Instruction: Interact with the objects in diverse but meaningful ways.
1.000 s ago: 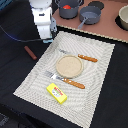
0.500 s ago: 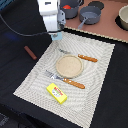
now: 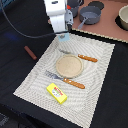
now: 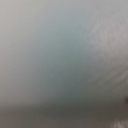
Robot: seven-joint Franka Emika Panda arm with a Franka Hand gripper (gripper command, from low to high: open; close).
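Wrist view wholly blurred, pale grey.

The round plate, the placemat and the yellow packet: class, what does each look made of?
Round plate: probably wood or matte plastic, tan with faint rings. Placemat: seemingly woven fabric or straw, fine pale stripes. Yellow packet: possibly plastic or card, smooth, with a red label; too blurred to tell.

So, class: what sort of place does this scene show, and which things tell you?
Probably a pretend dining or play-kitchen setup: a striped placemat holds a round plate flanked by a fork and a knife, with a grey pot behind on a tabletop.
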